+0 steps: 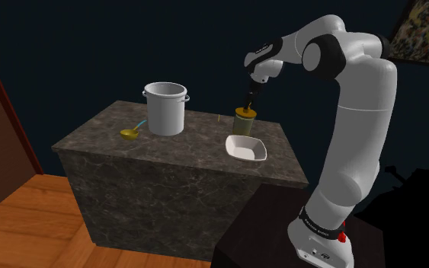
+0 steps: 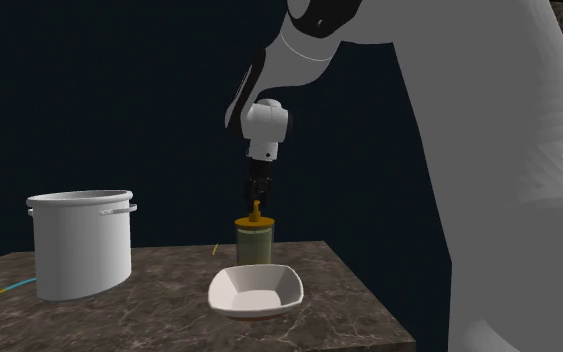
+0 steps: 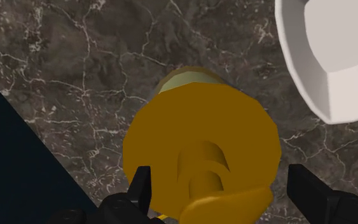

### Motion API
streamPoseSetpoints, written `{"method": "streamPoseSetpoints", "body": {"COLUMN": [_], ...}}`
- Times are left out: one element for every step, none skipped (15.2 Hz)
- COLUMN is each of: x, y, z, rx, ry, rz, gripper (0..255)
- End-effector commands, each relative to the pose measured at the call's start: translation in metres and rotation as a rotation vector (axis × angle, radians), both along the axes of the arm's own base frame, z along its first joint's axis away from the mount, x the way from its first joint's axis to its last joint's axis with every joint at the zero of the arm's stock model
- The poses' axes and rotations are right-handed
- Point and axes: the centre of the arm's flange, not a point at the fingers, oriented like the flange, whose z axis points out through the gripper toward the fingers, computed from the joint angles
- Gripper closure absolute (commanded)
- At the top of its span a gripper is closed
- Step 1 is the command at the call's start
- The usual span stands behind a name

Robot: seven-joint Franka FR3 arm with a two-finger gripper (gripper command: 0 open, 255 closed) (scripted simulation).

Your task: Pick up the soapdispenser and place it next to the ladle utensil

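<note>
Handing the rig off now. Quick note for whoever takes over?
The pincer is open, straddling the pump top of the soap dispenser, not clasping it.
The soap dispenser stands upright on the counter, beside the white bowl.
The ladle lies beyond the pot, toward the shoulder view's left.
Done: pincer lined up over the dispenser.
Left: close, lift, carry past the pot, set down next to the ladle.

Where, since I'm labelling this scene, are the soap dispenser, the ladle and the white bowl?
soap dispenser (image 2: pixel 255 242): second exterior view, on its olive body below the yellow pump.
ladle (image 1: pixel 129 134): shoulder view, on its yellow scoop end.
white bowl (image 1: pixel 246 148): shoulder view, on its bare inner surface.
</note>
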Motion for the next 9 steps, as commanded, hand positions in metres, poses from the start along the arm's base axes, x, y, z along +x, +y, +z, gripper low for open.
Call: {"method": "streamPoseSetpoints", "body": {"x": [-0.0001,-0.0001,-0.0001,-0.0001,-0.0001,-0.0001,-0.0001,-0.0001,-0.0002], "y": [0.0001,0.0001,0.0001,0.0001,0.0002,0.0002,0.0002,0.0002,0.0000], "z": [-0.0009,-0.0009,-0.0009,-0.0009,-0.0008,-0.0008,-0.0008,-0.0008,-0.0009], "rx": [0.000,0.000,0.000,0.000,0.000,0.000,0.000,0.000,0.000], "ry": [0.000,0.000,0.000,0.000,0.000,0.000,0.000,0.000,0.000], "rz": [0.000,0.000,0.000,0.000,0.000,0.000,0.000,0.000,0.000], "gripper": [0,0,0,0,0,255,255,255,255]}}
